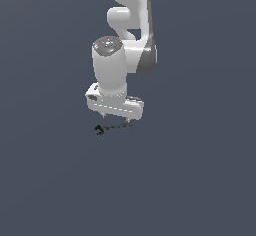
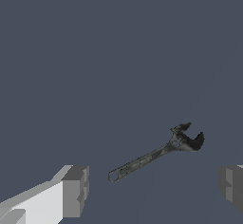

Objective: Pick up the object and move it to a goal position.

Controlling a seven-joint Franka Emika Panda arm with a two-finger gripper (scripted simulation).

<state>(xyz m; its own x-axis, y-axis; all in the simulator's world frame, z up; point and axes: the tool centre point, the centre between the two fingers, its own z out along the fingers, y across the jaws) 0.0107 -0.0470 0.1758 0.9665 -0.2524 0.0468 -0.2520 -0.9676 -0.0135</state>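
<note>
One wrench (image 2: 156, 154) under spread jaws
Gripper (image 2: 152, 192) hovers above it; dark tool lies flat between the fingers (image 2: 76, 190), untouched.

No real room: a simulator's bare rendered scene. Flat, uniform slate-grey ground (image 1: 200, 180) spreading featureless in every direction around the glossy white, smooth-shaded robot arm (image 1: 127, 35), without walls, furniture or horizon. Only a small, thin, dark grey-black wrench-like tool (image 1: 112, 127) lying just below that arm, seen again larger and in more detail in the wrist view (image 2: 156, 154).
</note>
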